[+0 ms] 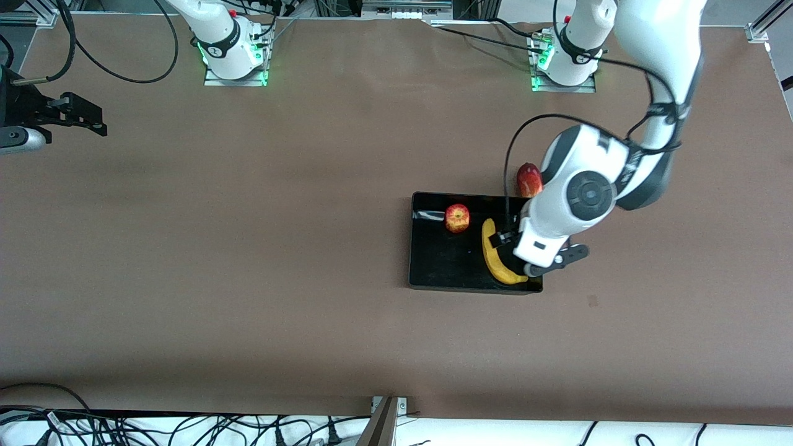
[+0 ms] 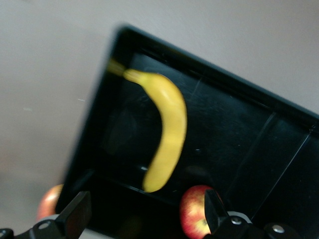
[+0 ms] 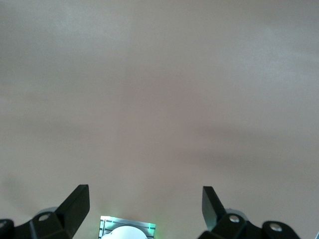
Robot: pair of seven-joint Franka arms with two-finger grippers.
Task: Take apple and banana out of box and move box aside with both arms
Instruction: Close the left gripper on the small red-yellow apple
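The black box (image 1: pixel 443 260) lies on the brown table toward the left arm's end. The red-and-yellow apple (image 1: pixel 457 218) and the yellow banana (image 1: pixel 497 259) both lie in it. My left gripper (image 1: pixel 533 257) hangs open and empty over the box's end beside the banana. In the left wrist view the banana (image 2: pixel 167 134) lies across the box floor (image 2: pixel 239 129), the apple (image 2: pixel 192 211) sits beside one finger (image 2: pixel 213 209), and my left gripper (image 2: pixel 144 211) holds nothing. My right gripper (image 1: pixel 87 118) waits open over bare table at the right arm's end, and it is empty in its wrist view (image 3: pixel 144 209).
A red-yellow mango (image 1: pixel 528 179) lies on the table just outside the box, farther from the front camera; it also shows in the left wrist view (image 2: pixel 50 201). The right arm's base (image 3: pixel 127 230) shows between the right fingers. Cables lie along the table's front edge.
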